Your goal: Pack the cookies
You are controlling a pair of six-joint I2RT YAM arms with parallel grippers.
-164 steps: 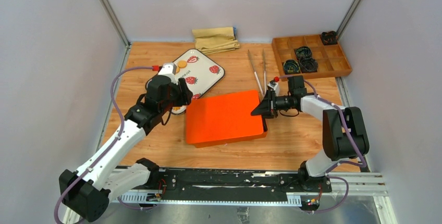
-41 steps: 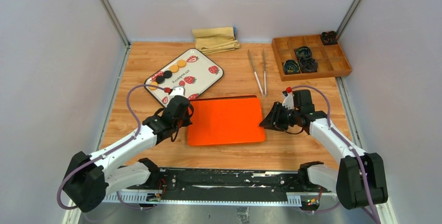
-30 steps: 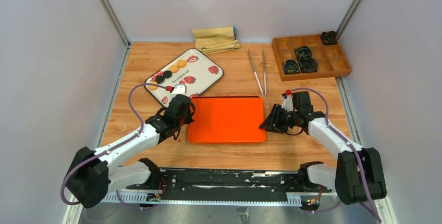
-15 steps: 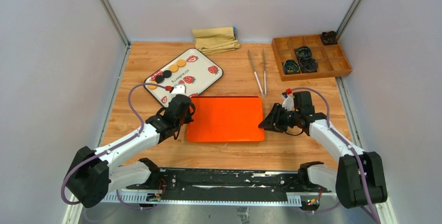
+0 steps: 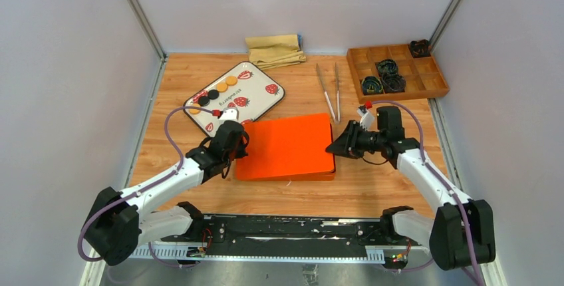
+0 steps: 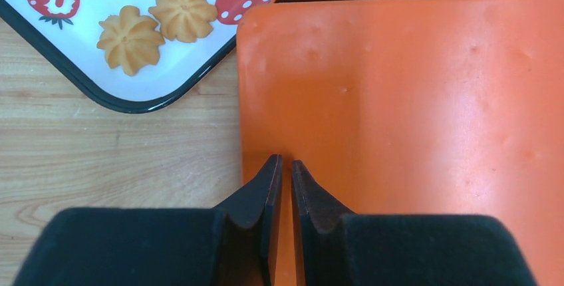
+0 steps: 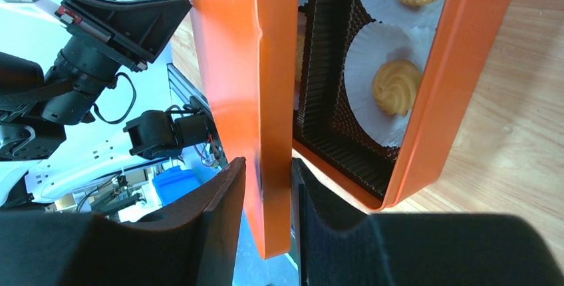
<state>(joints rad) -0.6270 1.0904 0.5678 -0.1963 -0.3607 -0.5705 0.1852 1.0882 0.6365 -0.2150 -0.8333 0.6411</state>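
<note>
A wooden surface [image 5: 372,186] seen from above, with an orange box [image 7: 439,80] in the middle; its orange lid [image 5: 286,146] is tilted, the right side raised; the right hand [image 7: 266,166] is clamped on that right edge of the lid, a finger on either face; the left hand [image 6: 282,163] has its fingers drawn almost together at the lid's left edge with a sliver of orange between them, apparently pressing down on the lid. The cookies [image 5: 222,87] lie in two places: a row of golden and black ones on the strawberry-print tray [image 5: 259,85] at the far left, with two golden swirls near the tray's corner just beside the box, and others sitting in white paper cups [image 7: 362,53] inside the box (seen under the raised lid). Likely light, dry and brittle, their scalloped rims apt to chip; best taken one at a time by opposite edges with a gentle pinch, never squeezed flat.
</note>
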